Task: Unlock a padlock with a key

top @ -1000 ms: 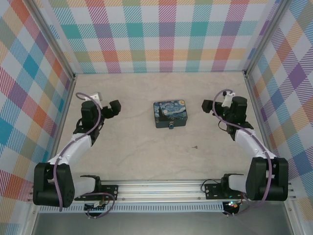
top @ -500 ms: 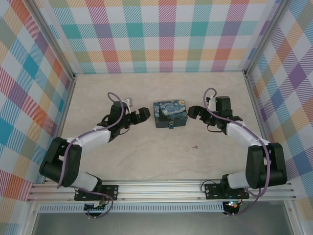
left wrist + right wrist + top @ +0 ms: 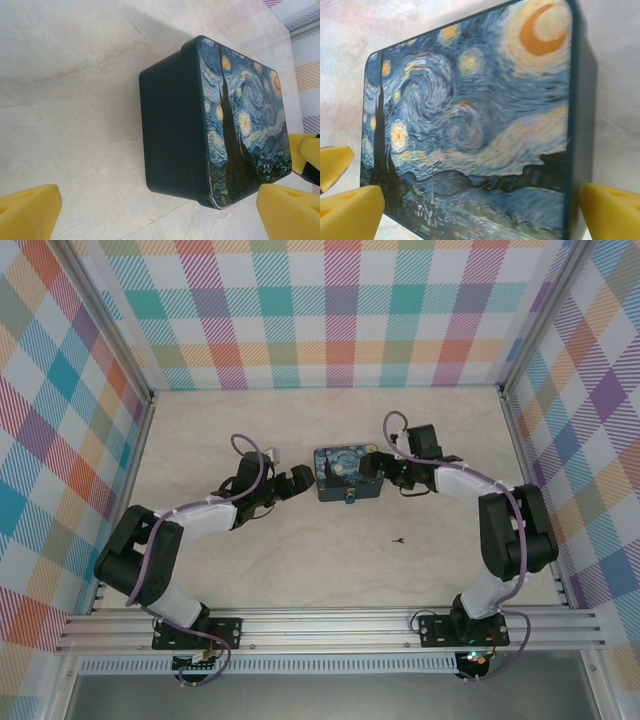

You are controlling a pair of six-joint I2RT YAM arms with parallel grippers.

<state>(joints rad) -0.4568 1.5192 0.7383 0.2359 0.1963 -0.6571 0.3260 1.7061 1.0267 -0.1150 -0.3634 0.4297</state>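
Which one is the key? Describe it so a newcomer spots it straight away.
Start at the starry-night tin mid-table. Nearer the arm bases and slightly right of it, alone on the table, lies the key. It is a tiny dark sliver, smaller than the blue padlock at the tin's near edge.

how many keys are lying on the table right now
1. A tiny thin greyish metal key lies alone on the pale marbled tabletop, nearer the arm bases than the dark blue starry-night tin and to its right. Others could hide behind the tin.
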